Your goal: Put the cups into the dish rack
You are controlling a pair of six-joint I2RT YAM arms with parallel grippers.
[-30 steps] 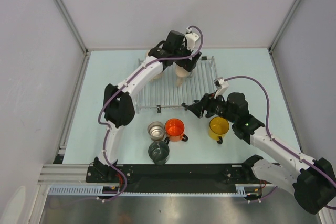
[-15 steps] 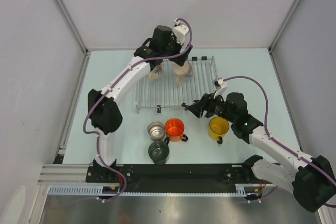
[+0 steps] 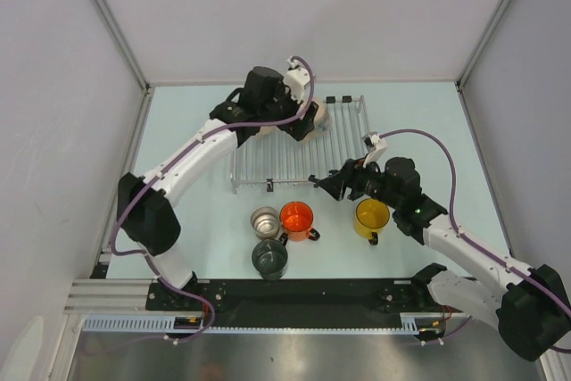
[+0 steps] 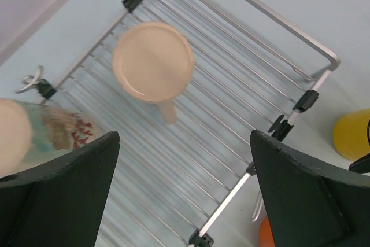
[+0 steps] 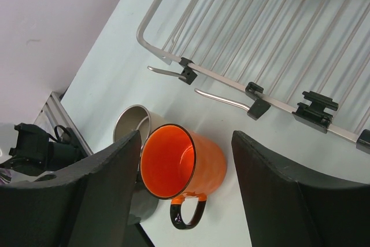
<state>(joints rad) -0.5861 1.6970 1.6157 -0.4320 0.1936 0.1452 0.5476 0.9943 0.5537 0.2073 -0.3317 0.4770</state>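
Left wrist: cream mug [image 4: 153,61] on rack [image 4: 219,102], left pincer [image 4: 185,143] apart, empty. Right wrist: right pincer [image 5: 186,143] apart near orange mug [image 5: 191,163].

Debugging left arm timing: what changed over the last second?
The left arm swung back toward the left over the dish rack, with the left gripper open and empty throughout. Nothing was grasped or released. Unchanged: the plain cream mug and printed cream mug in the rack, the right gripper open above the orange mug, and the steel mug, dark mug and yellow mug on the table.
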